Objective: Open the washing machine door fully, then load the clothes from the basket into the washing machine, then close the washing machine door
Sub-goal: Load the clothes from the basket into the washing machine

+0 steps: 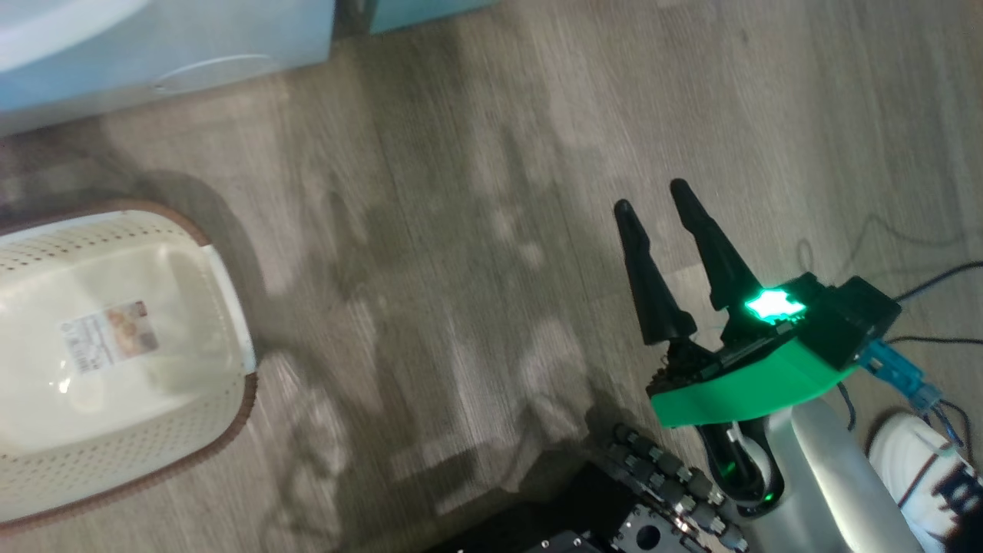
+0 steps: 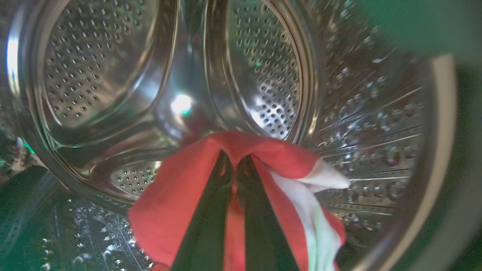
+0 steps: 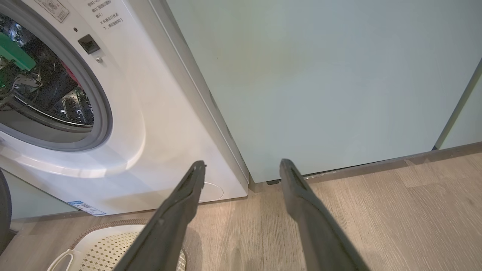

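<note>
In the left wrist view my left gripper (image 2: 233,167) is inside the washing machine's steel drum (image 2: 113,75). It is shut on the clothes (image 2: 177,203), a red fabric with a white part that hangs over the fingers. The washing machine (image 3: 158,124) stands white at the left of the right wrist view, its round opening uncovered. A green part of my left arm (image 3: 15,52) reaches into it. A dark curved sliver (image 3: 3,205) at the left edge may be the door. The basket (image 1: 115,369) sits on the floor with no clothes in it. My right gripper (image 1: 651,198) hangs open over bare floor.
Pale teal cabinets (image 3: 320,75) stand right of the machine. The machine's base with its round hatch (image 1: 211,73) is at the head view's top left. Cables (image 1: 929,284) and a person's white shoe (image 1: 921,468) lie behind my right arm. The floor is wood.
</note>
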Robot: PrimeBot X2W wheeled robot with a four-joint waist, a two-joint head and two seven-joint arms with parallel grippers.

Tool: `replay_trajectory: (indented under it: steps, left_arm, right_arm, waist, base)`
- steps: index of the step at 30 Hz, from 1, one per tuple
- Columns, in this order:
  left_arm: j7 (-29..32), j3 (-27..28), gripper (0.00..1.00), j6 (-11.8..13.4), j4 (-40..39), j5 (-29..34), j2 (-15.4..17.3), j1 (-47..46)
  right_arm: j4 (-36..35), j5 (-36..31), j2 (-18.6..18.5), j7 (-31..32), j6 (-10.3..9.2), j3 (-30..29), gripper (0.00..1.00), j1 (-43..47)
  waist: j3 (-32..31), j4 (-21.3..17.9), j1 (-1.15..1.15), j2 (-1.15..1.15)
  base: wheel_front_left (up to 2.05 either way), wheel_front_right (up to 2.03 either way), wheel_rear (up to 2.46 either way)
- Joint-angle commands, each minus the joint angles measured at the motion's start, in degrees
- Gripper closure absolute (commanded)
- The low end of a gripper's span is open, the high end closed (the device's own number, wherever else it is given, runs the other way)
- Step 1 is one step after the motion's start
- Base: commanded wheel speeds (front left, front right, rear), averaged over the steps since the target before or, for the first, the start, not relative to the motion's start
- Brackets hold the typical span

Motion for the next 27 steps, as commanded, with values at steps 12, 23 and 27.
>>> replay_trajectory:
  steps: [12,23,27]
  left_arm:
    - [0.3,-6.86,1.0,0.17,14.78,4.03,6.96,-14.22]
    - [-1.93,-7.65,0.0,1.1,19.48,3.87,6.63,-16.51]
    - [-1.98,-7.5,0.0,1.22,18.57,3.42,6.4,-15.8]
  right_arm:
    - [-2.17,2.45,-0.08,-0.37,0.0,3.48,0.0,-1.15]
    - [-2.21,2.94,-0.08,-0.37,0.0,3.51,0.0,-1.16]
    - [-2.02,2.85,-0.08,-0.37,0.0,3.32,0.0,-1.2]
  waist:
    - [3.77,-4.49,-0.01,0.0]
    - [3.91,-5.49,-0.01,0.0]
    - [3.36,-5.24,-0.01,0.0]
  base:
    - [0.0,0.0,0.0]
    - [0.0,0.0,0.0]
    - [0.0,0.0,0.0]
